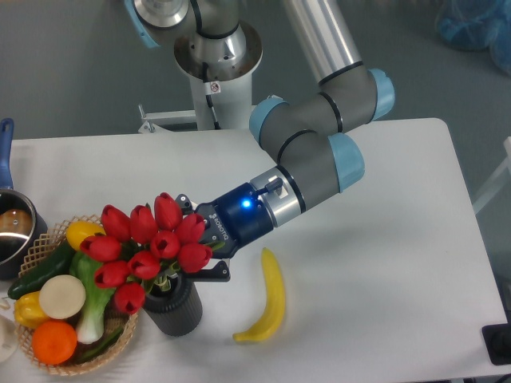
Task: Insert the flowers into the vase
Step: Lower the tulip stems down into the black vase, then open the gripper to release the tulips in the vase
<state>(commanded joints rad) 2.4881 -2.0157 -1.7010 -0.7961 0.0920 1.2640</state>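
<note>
Red tulips seated in a dark ribbed vase, with the claw at the bunch.

Nearest the camera, the vase point(174, 305) is seen upright on the white table point(383, 263), just below the claw point(204, 254). A yellow banana point(269, 299) is laid on the table to the right of the claw in view, apart from the vase. A wicker basket point(40, 247) of produce is placed to the left of the claw in view, touching or nearly touching the vase. The flowers point(150, 243) are shown with stems entering the vase mouth and buds spread above it, directly against the left side of the claw in view. The claw's fingers are seen beside the buds, but its spread or pinch cannot be told. Farther left, a steel pot point(14, 231) is cut by the edge.
</note>
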